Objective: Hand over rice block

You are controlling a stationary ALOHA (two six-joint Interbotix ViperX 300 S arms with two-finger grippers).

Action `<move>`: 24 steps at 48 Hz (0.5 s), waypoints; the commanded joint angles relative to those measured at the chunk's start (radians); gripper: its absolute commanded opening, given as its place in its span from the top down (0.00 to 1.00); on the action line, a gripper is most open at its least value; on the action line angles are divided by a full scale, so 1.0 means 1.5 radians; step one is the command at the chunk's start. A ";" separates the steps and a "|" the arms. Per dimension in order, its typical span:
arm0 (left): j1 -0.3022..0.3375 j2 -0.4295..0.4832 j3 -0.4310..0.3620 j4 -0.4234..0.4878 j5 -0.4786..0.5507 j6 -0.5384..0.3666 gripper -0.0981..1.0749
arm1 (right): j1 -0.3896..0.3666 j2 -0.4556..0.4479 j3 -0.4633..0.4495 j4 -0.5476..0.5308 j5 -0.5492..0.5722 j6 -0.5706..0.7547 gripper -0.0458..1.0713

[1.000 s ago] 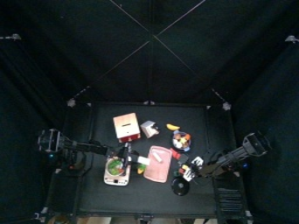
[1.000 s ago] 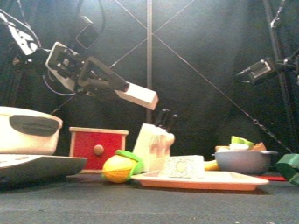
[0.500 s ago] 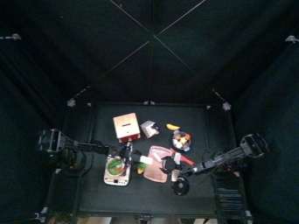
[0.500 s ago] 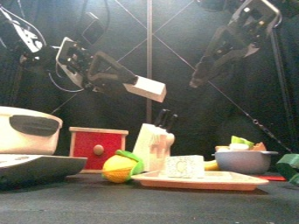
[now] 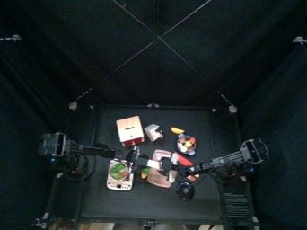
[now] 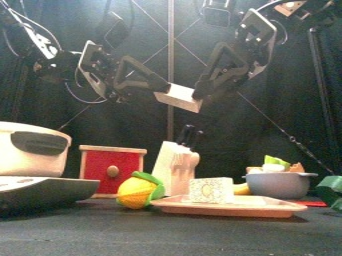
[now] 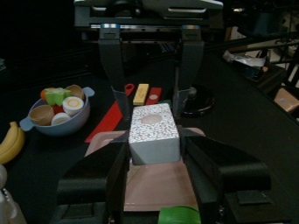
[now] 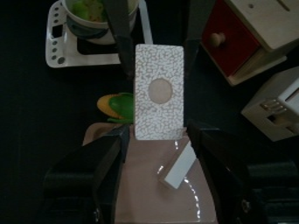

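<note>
A: Front view: where's the rice block?
B: Up in the air, clamped between the jaws of the left gripper, above the pink tray.
A: And the right gripper?
B: Just beside the block's other end, jaws spread apart around it, not yet closed.

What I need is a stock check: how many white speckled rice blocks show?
2. One white speckled rice block hangs aloft in the left end effector; the other lies on the pink tray. More may be hidden.
</note>
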State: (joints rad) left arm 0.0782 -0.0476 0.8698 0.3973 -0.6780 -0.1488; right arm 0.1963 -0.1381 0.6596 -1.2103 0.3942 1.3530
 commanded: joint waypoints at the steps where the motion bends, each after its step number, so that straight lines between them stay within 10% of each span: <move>1: 0.000 0.000 -0.018 -0.001 -0.006 -0.002 0.43 | -0.010 -0.003 -0.017 0.003 -0.001 0.000 0.17; 24: 0.002 0.010 -0.029 -0.004 -0.006 -0.002 0.39 | -0.019 0.016 -0.028 0.005 -0.002 -0.003 0.43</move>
State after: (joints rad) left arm 0.0798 -0.0230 0.8514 0.3958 -0.6765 -0.1503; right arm 0.1779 -0.0982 0.6412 -1.1996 0.3881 1.3499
